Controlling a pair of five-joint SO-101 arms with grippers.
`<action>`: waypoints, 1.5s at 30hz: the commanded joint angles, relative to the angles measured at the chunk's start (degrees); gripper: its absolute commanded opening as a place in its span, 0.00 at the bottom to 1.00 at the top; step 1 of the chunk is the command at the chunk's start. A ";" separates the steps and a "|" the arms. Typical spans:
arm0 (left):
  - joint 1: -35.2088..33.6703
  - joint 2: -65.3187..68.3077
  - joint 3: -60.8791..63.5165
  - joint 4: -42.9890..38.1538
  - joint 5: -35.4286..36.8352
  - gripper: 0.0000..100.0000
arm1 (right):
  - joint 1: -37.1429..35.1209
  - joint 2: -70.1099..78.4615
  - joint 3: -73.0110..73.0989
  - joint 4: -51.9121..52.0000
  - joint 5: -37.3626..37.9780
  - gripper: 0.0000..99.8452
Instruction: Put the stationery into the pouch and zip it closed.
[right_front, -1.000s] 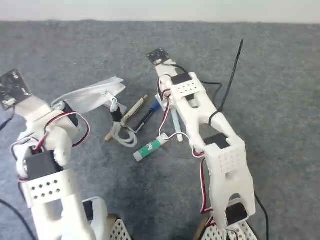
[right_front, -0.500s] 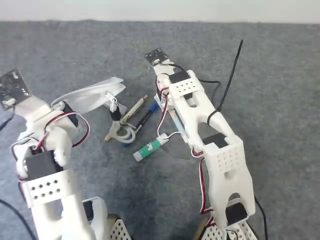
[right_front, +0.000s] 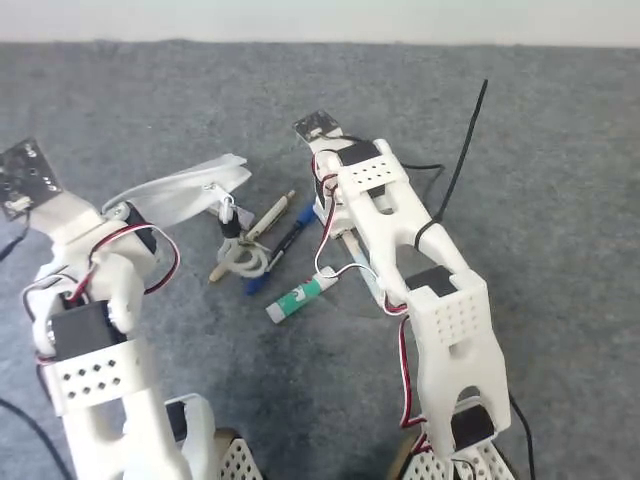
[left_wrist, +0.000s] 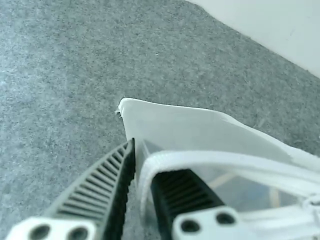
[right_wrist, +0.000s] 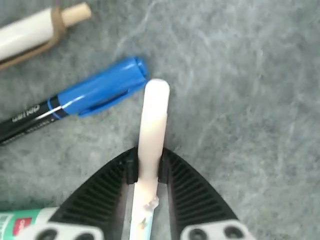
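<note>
High view: the grey carpet (right_front: 560, 150) carries everything, with the two arms side by side over it. The left arm (right_front: 95, 310) leans toward the pouch (right_front: 185, 190), which lies to one side of the loose stationery with its mouth turned that way. The right arm (right_front: 400, 230) stretches out low over the pens.

Seen from the left wrist, the left gripper (left_wrist: 142, 162) is pinched on the pouch's (left_wrist: 200, 130) rim. I'd say that is to pin the thing down and hold the mouth agape, so something long can be slid in.

The right wrist view shows the right gripper (right_wrist: 148, 160) clenched on the white pen (right_wrist: 152, 115). It grips the barrel and leaves the rounded end poking out ahead, handy for leading into the opening. I cannot tell whether the pen is clear of the carpet.

The marker (right_wrist: 95, 95) lies just beside that pen's tip, blue cap nearest it. The cream pen (right_wrist: 30, 32) lies beyond the marker. The glue stick (right_front: 298, 296) lies nearer the arm bases. All of these sit outside the pouch, so the filling looks barely begun.
</note>
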 joint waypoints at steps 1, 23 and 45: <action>-0.18 -2.46 -1.01 -2.20 0.70 0.01 | 0.13 -4.70 -2.64 1.80 -0.09 0.01; 4.48 -2.20 -1.36 -2.29 -3.25 0.01 | -0.31 -16.22 -2.37 12.88 -0.79 0.01; 6.86 -2.02 -2.51 -1.93 -7.47 0.01 | -0.92 -46.99 28.22 -1.36 -2.99 0.01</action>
